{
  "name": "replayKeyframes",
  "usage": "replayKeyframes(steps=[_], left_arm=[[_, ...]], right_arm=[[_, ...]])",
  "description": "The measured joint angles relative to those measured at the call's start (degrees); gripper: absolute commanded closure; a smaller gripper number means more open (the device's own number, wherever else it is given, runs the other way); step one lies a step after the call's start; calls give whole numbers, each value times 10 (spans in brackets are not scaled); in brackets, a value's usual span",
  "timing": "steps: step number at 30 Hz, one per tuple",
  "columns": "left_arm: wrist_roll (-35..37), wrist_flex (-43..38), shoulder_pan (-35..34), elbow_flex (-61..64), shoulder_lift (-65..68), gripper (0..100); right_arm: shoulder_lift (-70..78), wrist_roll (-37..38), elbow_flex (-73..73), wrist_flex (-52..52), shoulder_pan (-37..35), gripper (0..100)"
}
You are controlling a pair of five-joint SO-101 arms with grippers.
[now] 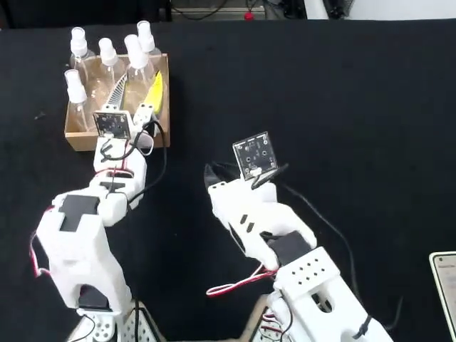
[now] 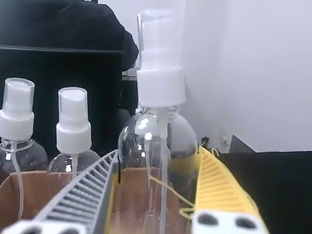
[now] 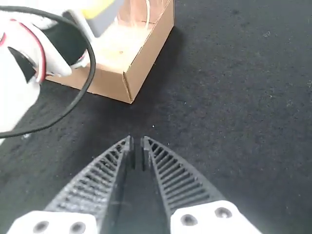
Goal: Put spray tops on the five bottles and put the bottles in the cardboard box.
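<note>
The cardboard box [image 1: 80,137] stands at the table's far left with several clear bottles upright in it, each with a white spray top. My left gripper [image 1: 142,77] is over the box, its grey finger [image 2: 83,190] and yellow finger [image 2: 219,190] pressed against the sides of one bottle [image 2: 158,141]. The other bottles [image 2: 17,122] [image 2: 73,126] stand inside the box. My right gripper [image 1: 209,173] is low over the bare table right of the box, shut and holding nothing, its tips [image 3: 137,141] pointing toward the box corner [image 3: 141,58].
The left arm's white body and black cable [image 3: 83,73] lie close beside the box. A pale flat object [image 1: 445,274] sits at the table's right edge. The black tabletop [image 1: 320,107] stretches wide to the right of the box.
</note>
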Motion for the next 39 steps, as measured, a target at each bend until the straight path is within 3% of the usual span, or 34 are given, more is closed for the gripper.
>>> replayKeyframes(steps=[9,18,39], left_arm=[[0,-1,0,0,41,855],[0,-84,0,0,101,855],[0,-36,0,-22,124,851]], right_arm=[[0,0,0,-1,0,969],[0,0,0,-1,0,969],[0,0,0,-1,0,969]])
